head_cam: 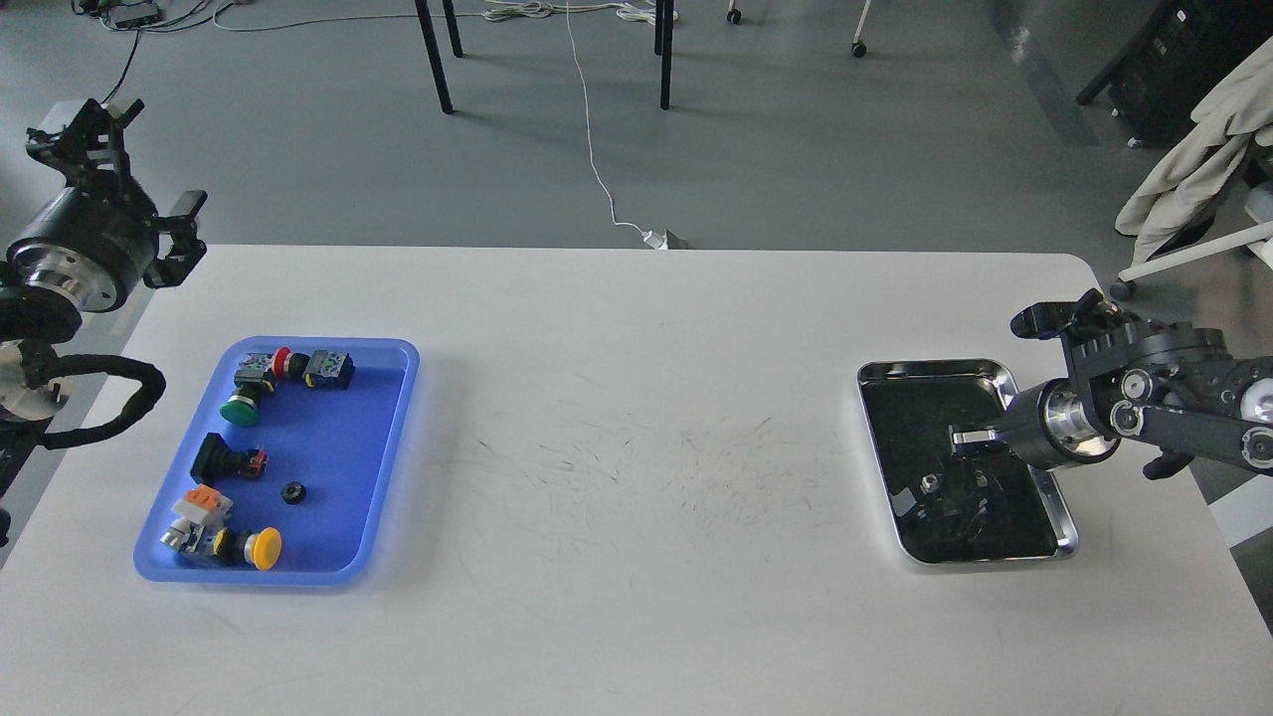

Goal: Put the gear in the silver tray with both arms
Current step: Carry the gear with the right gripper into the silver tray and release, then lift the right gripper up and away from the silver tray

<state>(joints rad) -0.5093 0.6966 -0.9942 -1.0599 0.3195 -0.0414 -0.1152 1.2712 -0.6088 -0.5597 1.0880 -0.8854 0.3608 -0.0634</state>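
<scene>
White table (pixel 636 477), scuffed at centre, on grey floor (pixel 796 149): silver tray (pixel 1064 517) at 3 o'clock under right gripper (pixel 970 438), blue tray (pixel 383 467) at 9 o'clock, left gripper (pixel 94 134) raised at 10 o'clock; left fingers wide open, right nearly closed.

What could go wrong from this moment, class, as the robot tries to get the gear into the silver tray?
1. The small black gear lies among bulky push buttons in the blue tray; the left gripper, raised off the table's corner, might bump them when it reaches in.
2. The right gripper hangs low over the silver tray, near its rim; a careless move could knock the tray.
</scene>
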